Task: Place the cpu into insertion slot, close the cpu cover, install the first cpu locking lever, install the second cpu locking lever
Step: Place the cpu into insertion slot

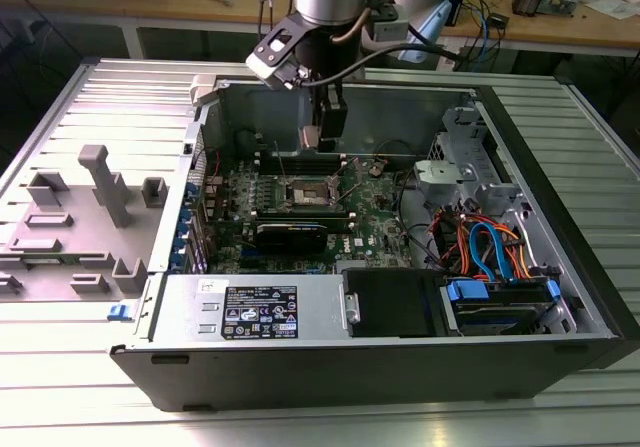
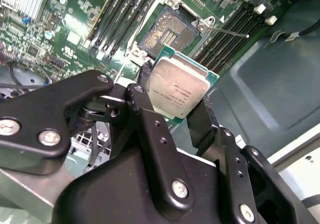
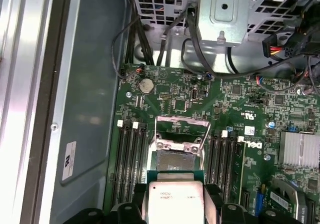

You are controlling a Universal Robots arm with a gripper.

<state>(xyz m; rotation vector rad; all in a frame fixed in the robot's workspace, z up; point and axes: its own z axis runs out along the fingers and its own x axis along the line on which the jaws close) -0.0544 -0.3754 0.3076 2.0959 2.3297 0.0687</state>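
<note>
1. Your gripper [image 2: 175, 102] is clamped on the cpu [image 2: 179, 89]. A black finger [image 2: 145, 101] presses on each of two opposite edges, and the silvery top faces the camera in the second wrist view.
2. The cpu is not seated. It hangs in the air over the green motherboard [image 3: 200, 96], close to the insertion slot [image 2: 165, 32] and clear of it.
3. The slot lies bare: you can see its dark, speckled centre inside the thin metal rim.
4. In the first wrist view the cpu cover [image 3: 182, 118] stands raised on the far side of the slot from your gripper. Its window is open and the board shows through it.
5. A thin metal lever [image 2: 227, 30] sticks out beside the slot, swung away over the long black memory slots [image 2: 235, 26].
6. A round coin battery [image 3: 145, 85] sits on the board beyond the cover, well apart from the cpu.
7. In the exterior view the arm reaches down into the open computer case [image 1: 400, 367], which lies on the ribbed counter [image 1: 90, 387]. The gripper is just above the slot.
</note>
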